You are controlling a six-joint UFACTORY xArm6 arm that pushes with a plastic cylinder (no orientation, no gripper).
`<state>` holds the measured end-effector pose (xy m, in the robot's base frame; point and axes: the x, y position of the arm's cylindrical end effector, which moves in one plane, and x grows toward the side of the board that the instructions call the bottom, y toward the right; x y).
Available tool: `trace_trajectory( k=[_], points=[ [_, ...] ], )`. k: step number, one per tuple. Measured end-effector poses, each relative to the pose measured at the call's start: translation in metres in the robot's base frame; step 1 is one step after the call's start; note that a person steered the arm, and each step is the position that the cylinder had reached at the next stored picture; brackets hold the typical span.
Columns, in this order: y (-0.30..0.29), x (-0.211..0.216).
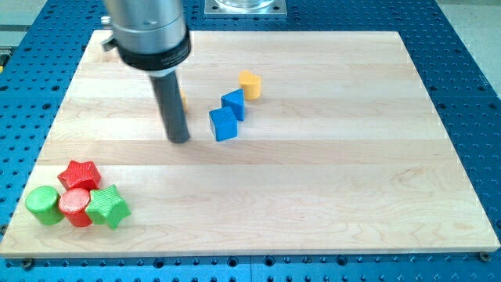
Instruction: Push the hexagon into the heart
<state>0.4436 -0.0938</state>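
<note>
My tip [179,140] rests on the pale wooden board [329,196], left of the two blue blocks.

The arm carries no pincer, only a dark rod, so nothing opens or clamps. A sliver of a yellow block [182,100] shows just behind the rod, its shape hidden. A second small yellow block [250,83], hexagon or heart I cannot tell, sits at the view's upper middle, just beside the upper blue block [233,103]. The blue cube [223,124] lies near my tip. At the view's bottom left cluster a red star [81,173], red cylinder [75,204], green cylinder [43,204] and green star [107,207].
</note>
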Motion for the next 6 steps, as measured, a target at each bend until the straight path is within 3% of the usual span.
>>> trace_trajectory(
  k=[1, 2, 3, 4, 5, 6],
  points=[
    [0.042, -0.003],
    [0.031, -0.004],
    [-0.042, -0.017],
    [-0.068, -0.035],
    [0.027, -0.071],
    [0.061, -0.095]
  ],
)
